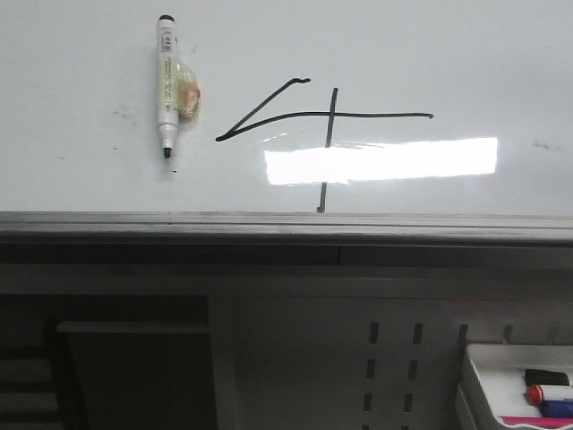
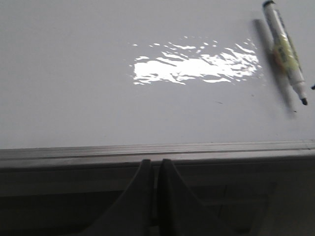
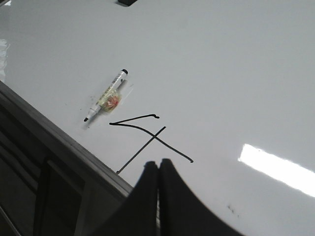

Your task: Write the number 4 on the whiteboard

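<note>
Filling most of every view, the whiteboard (image 1: pixel 81 54) lies flat, glossy white with a grey metal edge along its near side, a few dark specks and a bright rectangular reflection of an overhead light. Beneath that edge the front view shows a pale perforated panel in dim light and, at the lower right, a small white tray (image 1: pixel 488 363) holding spare markers.

The number 4 (image 1: pixel 331 115) sits mid-board: a slanted stroke, a long horizontal bar, and a vertical line running down to the near edge. Just beside it to the left lies a marker (image 1: pixel 166 85), uncapped, nib toward the near edge, touched by neither arm.

The left gripper (image 2: pixel 156 196) hangs just off the board's edge, fingers pressed together with nothing between them. The right gripper (image 3: pixel 158 196) is held away from the 4, out of the front view, likewise closed and empty.

Judging by the finished figure and the released marker, the writing step looks complete; both arms are already clear of the figure, and nothing more seems to remain.
</note>
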Motion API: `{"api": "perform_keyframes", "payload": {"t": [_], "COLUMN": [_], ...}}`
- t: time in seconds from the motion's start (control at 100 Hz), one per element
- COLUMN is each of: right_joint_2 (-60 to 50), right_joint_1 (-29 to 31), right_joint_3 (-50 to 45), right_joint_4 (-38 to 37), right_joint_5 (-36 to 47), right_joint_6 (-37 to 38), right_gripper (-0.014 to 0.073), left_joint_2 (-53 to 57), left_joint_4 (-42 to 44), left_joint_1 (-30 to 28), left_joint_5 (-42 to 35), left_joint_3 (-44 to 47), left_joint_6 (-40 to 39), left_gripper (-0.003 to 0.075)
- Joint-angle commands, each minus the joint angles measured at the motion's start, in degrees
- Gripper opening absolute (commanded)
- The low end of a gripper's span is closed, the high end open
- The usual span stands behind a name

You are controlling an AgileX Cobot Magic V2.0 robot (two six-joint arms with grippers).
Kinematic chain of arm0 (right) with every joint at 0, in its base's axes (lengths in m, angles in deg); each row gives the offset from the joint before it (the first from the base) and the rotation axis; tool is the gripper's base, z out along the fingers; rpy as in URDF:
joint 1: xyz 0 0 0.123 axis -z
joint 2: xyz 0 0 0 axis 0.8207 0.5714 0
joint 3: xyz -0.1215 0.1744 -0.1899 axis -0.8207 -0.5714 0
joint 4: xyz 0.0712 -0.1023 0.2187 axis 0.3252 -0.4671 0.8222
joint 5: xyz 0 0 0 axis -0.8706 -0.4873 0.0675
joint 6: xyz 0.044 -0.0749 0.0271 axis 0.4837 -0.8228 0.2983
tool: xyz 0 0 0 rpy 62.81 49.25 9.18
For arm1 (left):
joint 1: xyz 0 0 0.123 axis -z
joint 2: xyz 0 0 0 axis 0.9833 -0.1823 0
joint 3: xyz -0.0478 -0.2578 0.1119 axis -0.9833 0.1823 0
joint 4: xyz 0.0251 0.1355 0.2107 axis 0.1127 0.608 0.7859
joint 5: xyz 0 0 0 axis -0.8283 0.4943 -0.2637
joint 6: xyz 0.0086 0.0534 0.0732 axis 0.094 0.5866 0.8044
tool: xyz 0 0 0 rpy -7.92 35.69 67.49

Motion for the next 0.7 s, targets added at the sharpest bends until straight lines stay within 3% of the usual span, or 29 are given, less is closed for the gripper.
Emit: {"api": "perform_keyframes", "payload": {"t": [0.0, 0.22, 0.69], "right_joint_2": [-0.25, -0.25, -0.25], "right_joint_1": [0.30, 0.30, 0.30], "right_joint_3": [1.34, 1.34, 1.34], "right_joint_4": [0.12, 0.12, 0.12], "right_joint_5": [5.02, 5.02, 5.02], "right_joint_6": [-0.20, -0.20, -0.20], "right_gripper": [-0.0064, -0.0064, -0.0064], "left_joint_2": [2.07, 10.12, 9.78], "left_joint_4": [2.59, 1.28, 0.34], "left_joint_1": [-1.94, -3.24, -3.38], "left_joint_5": [0.10, 13.76, 14.02], "left_joint_3": [1.95, 1.95, 1.95], "left_joint_6": [-3.34, -3.66, -3.66], "left_gripper": [-0.0020, -0.0020, -0.0020]}}
